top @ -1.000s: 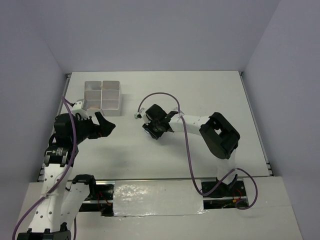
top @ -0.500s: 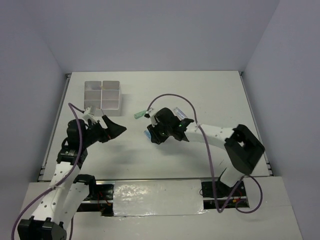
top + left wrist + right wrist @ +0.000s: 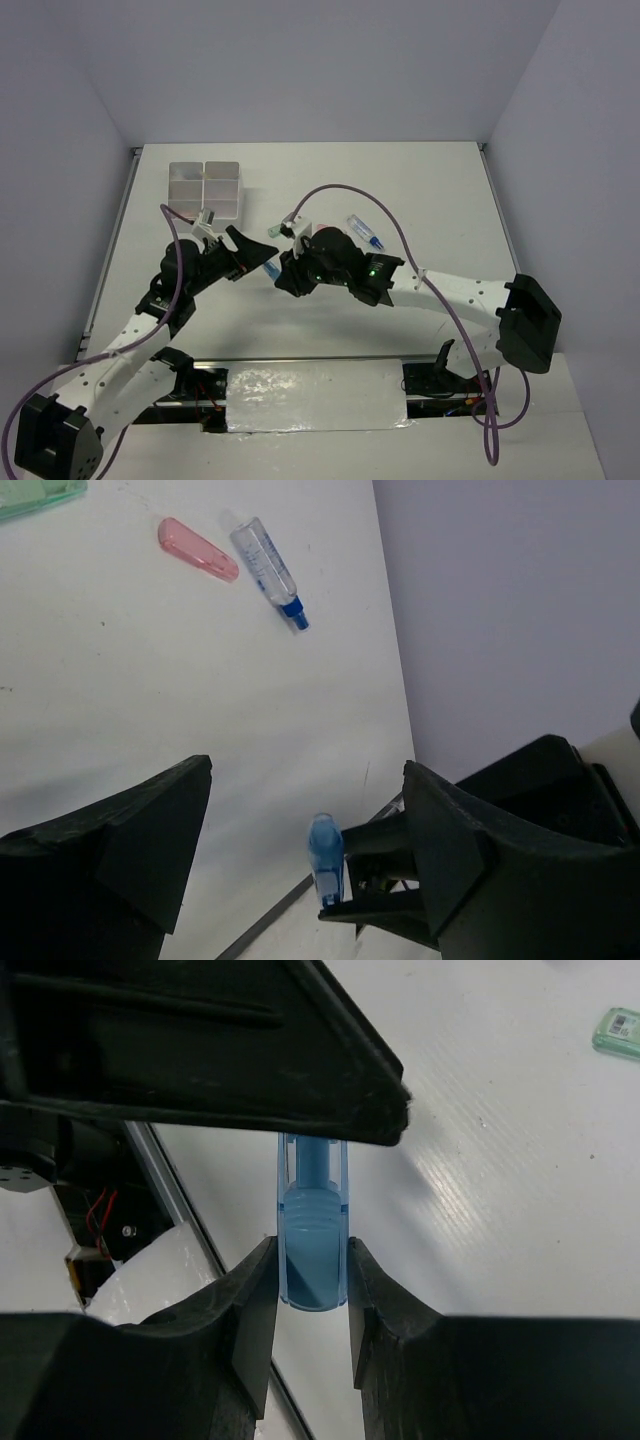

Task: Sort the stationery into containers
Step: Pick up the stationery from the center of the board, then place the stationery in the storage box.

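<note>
My right gripper (image 3: 283, 272) is shut on a short blue capped stick (image 3: 312, 1250), holding it above the table in front of the arms. In the left wrist view the blue stick (image 3: 326, 860) stands between the wide-apart fingers of my open left gripper (image 3: 310, 830), touching neither. From above, the left gripper (image 3: 262, 255) meets the right one at centre left. The containers (image 3: 204, 181), a whitish six-compartment box, stand at the far left. A clear blue-tipped pen (image 3: 365, 232) and a pink stick (image 3: 198, 548) lie on the table beyond.
A green piece (image 3: 620, 1032) lies flat on the table near the pink stick and shows again at the left wrist view's top left corner (image 3: 30, 495). The right arm's purple cable (image 3: 340, 192) arcs over the table's middle. The table's near edge (image 3: 300, 362) runs nearer the camera than both grippers.
Both arms have stretched toward each other. The right gripper carried the blue stick leftward and nearer, and the left gripper swung right until its fingers bracket the stick.
</note>
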You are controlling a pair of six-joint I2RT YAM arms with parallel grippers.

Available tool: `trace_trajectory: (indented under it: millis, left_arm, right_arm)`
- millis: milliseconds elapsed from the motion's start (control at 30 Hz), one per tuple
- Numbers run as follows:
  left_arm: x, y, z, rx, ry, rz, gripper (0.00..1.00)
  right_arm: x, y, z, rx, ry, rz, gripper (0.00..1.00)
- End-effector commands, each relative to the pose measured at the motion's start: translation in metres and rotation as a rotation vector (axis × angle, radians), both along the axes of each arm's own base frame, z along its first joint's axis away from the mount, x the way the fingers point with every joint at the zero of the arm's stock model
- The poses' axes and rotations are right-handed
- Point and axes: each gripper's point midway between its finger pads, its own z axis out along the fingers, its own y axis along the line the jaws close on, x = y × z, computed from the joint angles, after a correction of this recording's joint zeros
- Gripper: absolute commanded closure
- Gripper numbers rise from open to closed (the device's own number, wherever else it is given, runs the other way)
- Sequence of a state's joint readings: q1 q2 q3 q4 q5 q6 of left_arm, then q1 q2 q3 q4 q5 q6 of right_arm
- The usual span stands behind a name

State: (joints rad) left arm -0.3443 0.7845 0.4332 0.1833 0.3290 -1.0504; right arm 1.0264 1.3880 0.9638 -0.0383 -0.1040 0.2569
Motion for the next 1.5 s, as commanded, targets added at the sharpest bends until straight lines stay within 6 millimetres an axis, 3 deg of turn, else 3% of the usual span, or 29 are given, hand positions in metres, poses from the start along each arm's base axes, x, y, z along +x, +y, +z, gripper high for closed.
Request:
trace_trajectory:
  millis: [0, 133, 167, 367, 433, 567, 667, 767, 833, 867, 900, 933, 967, 1067, 1100, 1167, 1200, 1267, 1300, 1367, 1400, 1433, 1467]
  left_arm:
    - [0.010, -0.004, 0.032, -0.052, -0.087, 0.021, 0.12]
    - [0.008, -0.011, 0.027, -0.063, -0.071, -0.009, 0.28]
    - [0.007, -0.013, 0.025, -0.066, -0.064, -0.014, 0.31]
    - [0.003, -0.022, 0.026, -0.059, -0.068, -0.043, 0.34]
    - [0.005, -0.022, 0.026, -0.046, -0.067, -0.033, 0.51]
    - [0.010, -0.019, 0.028, -0.008, -0.066, -0.018, 0.76]
    - [0.015, -0.019, 0.029, 0.016, -0.068, -0.012, 0.80]
    - [0.018, -0.021, 0.031, 0.026, -0.071, -0.017, 1.00]
    - [0.020, -0.022, 0.034, 0.035, -0.085, -0.025, 1.00]
    - [0.021, -0.021, 0.032, 0.047, -0.078, -0.021, 1.00]
    - [0.023, -0.019, 0.030, 0.081, -0.086, -0.015, 1.00]
    - [0.033, -0.012, 0.037, 0.111, -0.104, 0.038, 1.00]
    - [0.039, -0.005, 0.037, 0.151, -0.100, 0.077, 1.00]
    - [0.060, 0.032, 0.028, 0.338, -0.027, 0.267, 1.00]
    - [0.063, 0.044, 0.032, 0.388, 0.003, 0.321, 1.00]
    - [0.079, 0.074, 0.025, 0.488, 0.055, 0.489, 1.00]
    - [0.084, 0.084, 0.035, 0.502, 0.066, 0.554, 1.00]
    - [0.099, 0.111, 0.028, 0.562, 0.126, 0.717, 1.00]
    - [0.107, 0.119, 0.038, 0.565, 0.126, 0.772, 1.00]
    - [0.124, 0.142, 0.032, 0.606, 0.165, 0.908, 1.00]
    - [0.133, 0.151, 0.044, 0.597, 0.159, 0.966, 1.00]
    - [0.142, 0.154, 0.035, 0.626, 0.179, 0.992, 1.00]
    - [0.148, 0.161, 0.039, 0.628, 0.174, 1.037, 1.00]
  right_arm:
    - [0.002, 0.005, 0.043, 0.082, -0.069, -0.038, 0.85]
    - [0.015, 0.006, 0.048, 0.061, -0.094, -0.112, 0.85]
    - [0.016, 0.006, 0.040, 0.026, -0.088, -0.120, 0.85]
    - [0.031, 0.008, 0.029, -0.075, -0.110, -0.186, 0.85]
    - [0.031, 0.009, 0.028, -0.083, -0.111, -0.187, 0.85]
    - [0.031, 0.008, 0.026, -0.095, -0.117, -0.183, 0.85]
    - [0.032, 0.005, 0.023, -0.117, -0.123, -0.183, 0.85]
    - [0.032, 0.004, 0.022, -0.127, -0.127, -0.180, 0.84]
    - [0.029, 0.004, 0.020, -0.123, -0.124, -0.166, 0.77]
    - [0.029, 0.004, 0.020, -0.119, -0.125, -0.168, 0.49]
    - [0.029, -0.001, 0.019, -0.118, -0.125, -0.182, 0.35]
    - [0.033, -0.005, 0.020, -0.103, -0.124, -0.208, 0.22]
    - [0.034, -0.009, 0.021, -0.096, -0.124, -0.216, 0.02]
    - [0.038, -0.036, 0.014, -0.088, -0.104, -0.267, 0.00]
    - [0.037, -0.045, 0.025, -0.058, -0.114, -0.285, 0.00]
    - [0.039, -0.065, 0.018, -0.073, -0.115, -0.332, 0.00]
    - [0.037, -0.074, 0.029, -0.046, -0.128, -0.345, 0.00]
    - [0.033, -0.089, 0.033, -0.031, -0.139, -0.363, 0.00]
    - [0.031, -0.093, 0.033, -0.036, -0.138, -0.366, 0.00]
    - [0.027, -0.100, 0.033, -0.041, -0.140, -0.368, 0.00]
    - [0.025, -0.106, 0.036, -0.040, -0.144, -0.376, 0.00]
    - [0.024, -0.109, 0.037, -0.038, -0.144, -0.380, 0.00]
    - [0.021, -0.112, 0.039, -0.030, -0.148, -0.379, 0.00]
